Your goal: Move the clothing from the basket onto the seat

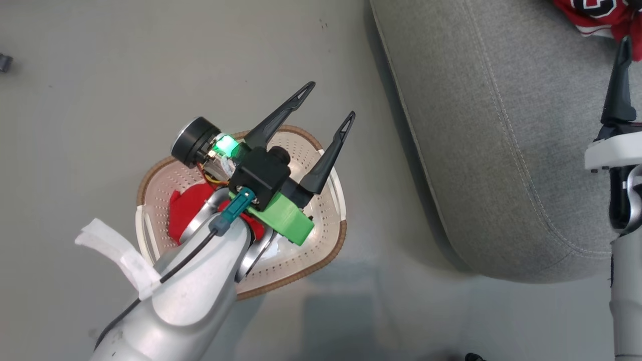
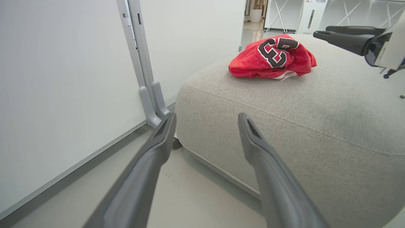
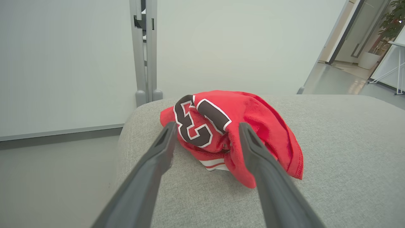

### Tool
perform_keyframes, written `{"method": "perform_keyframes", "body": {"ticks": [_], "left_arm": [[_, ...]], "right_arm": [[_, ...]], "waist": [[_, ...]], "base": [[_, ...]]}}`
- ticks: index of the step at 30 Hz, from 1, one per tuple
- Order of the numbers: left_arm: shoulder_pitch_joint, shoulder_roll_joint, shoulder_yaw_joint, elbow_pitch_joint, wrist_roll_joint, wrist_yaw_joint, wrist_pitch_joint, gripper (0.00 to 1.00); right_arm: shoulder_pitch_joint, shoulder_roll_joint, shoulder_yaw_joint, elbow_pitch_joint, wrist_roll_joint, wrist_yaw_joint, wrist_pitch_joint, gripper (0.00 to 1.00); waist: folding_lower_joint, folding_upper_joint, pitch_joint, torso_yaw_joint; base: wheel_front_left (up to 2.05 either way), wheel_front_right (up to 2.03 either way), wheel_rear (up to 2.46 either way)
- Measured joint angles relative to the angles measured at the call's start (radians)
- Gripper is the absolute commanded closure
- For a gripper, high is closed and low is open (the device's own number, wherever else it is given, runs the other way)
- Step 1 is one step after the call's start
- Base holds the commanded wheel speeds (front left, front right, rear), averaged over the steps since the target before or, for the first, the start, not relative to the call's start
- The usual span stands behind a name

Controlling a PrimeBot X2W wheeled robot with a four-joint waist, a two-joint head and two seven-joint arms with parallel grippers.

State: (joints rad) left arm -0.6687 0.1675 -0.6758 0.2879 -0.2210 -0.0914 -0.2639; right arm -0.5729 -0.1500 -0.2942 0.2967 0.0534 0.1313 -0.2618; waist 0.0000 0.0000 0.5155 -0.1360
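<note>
Left end effector (image 1: 332, 99) splayed over perforated basket (image 1: 323, 245); right end effector (image 3: 208, 125) splayed before crumpled jersey (image 3: 259, 126) on woven seat (image 3: 348, 142).

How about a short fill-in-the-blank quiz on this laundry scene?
1. The jersey lies crumpled on the grey ____.
2. More red fabric sits in the cream ____.
3. The left hand and the right hand both stand ____, holding nothing.
Missing words: seat; basket; open.
</note>
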Motion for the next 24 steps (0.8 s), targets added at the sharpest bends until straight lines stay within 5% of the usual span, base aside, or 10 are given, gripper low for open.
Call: {"method": "perform_keyframes", "body": {"ticks": [24], "left_arm": [[0.339,-0.046,0.406,-0.058,-0.006,0.037,0.000,0.00]], "right_arm": [[0.269,0.086,0.273,-0.167,0.058,0.000,0.000,0.00]], "waist": [[0.0000,0.0000,-0.292,0.170]], "base": [[0.00,0.00,0.00]]}}
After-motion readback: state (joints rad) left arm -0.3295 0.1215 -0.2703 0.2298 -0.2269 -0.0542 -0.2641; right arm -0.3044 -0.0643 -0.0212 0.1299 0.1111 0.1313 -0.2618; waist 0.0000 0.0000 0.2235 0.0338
